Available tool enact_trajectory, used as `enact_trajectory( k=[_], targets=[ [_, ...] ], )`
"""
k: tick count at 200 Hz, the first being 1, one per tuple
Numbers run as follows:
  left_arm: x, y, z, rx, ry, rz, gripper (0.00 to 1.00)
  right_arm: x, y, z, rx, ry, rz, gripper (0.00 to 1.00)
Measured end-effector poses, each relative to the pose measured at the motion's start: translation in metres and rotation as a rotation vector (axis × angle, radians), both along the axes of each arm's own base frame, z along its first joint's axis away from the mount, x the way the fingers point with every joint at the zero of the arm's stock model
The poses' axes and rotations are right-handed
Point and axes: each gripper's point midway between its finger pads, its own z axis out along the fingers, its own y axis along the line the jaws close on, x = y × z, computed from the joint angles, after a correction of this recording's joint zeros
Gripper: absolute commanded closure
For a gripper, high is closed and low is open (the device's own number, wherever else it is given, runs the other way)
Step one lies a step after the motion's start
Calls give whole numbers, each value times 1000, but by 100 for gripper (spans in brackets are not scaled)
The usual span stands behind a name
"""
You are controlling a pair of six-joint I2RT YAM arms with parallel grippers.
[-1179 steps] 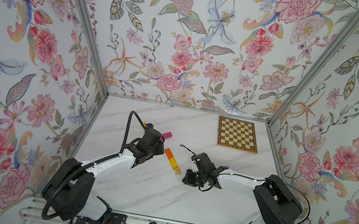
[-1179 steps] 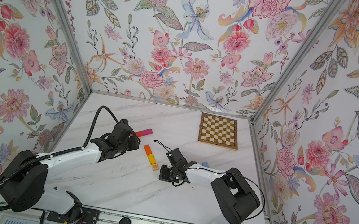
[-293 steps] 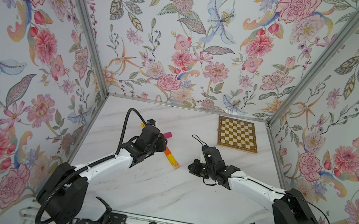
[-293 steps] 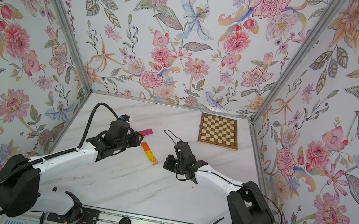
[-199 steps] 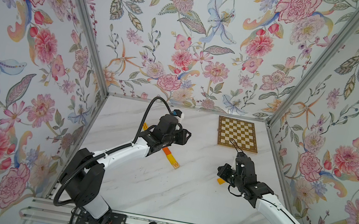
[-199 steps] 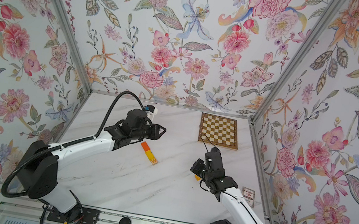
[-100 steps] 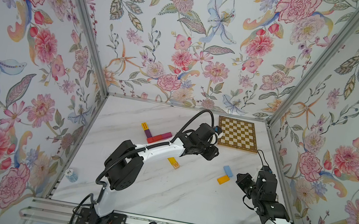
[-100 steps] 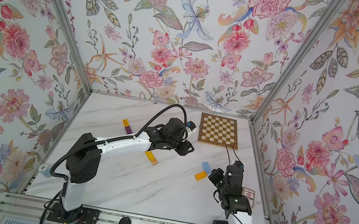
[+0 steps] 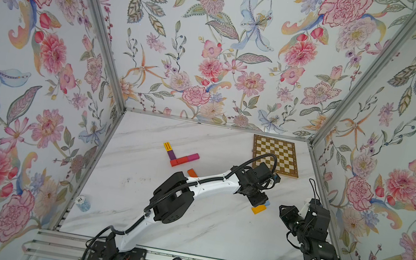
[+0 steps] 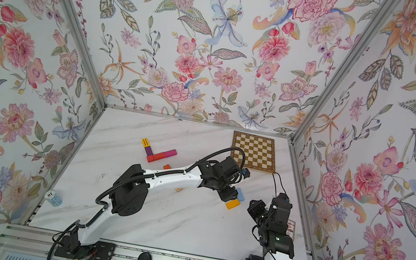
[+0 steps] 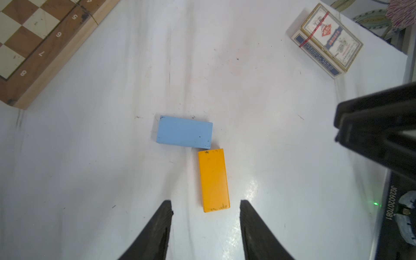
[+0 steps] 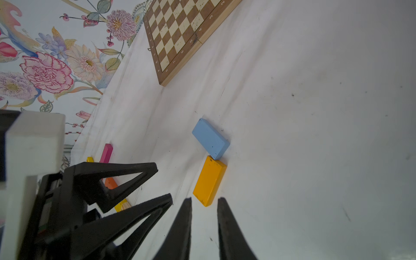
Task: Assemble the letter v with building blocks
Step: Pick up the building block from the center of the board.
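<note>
Pickup step, looks like: the orange block (image 11: 213,180), near the chessboard (image 11: 33,45), is hovered over by the left gripper (image 11: 206,202), jaws apart and empty (right gripper (image 12: 204,200) parted, empty too), so a drop and clamp is called for before it's carried to the half-built letter v (image 9: 180,159).

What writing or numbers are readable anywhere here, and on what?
"8", "7", "6", "5", "4", "3", "2": border of the chessboard.
"JQ260207081": right arm's black casing.
Card box: print too small to read.
Blue chip at the table edge: marking too blurred.
</note>
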Motion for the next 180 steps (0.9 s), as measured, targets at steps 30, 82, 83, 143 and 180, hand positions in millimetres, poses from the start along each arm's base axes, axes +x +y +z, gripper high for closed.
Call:
enact_trajectory(
  k=[30, 82, 83, 143, 180],
  targets=[
    [-1, -1, -15, 53, -15, -22, 42, -3, -1, 0, 10, 1, -1, 76],
    [-17, -4, -41, 128, -18, -65, 41, -6, 0, 8, 18, -30, 5, 75],
    [-17, -4, -41, 129, -18, -65, 41, -6, 0, 8, 18, -30, 5, 75],
    [-20, -16, -44, 123, -37, -80, 42, -11, -1, 7, 24, -29, -3, 74],
    [-16, -17, -62, 153, -43, -71, 45, -13, -1, 8, 24, -35, -5, 74]
  ],
)
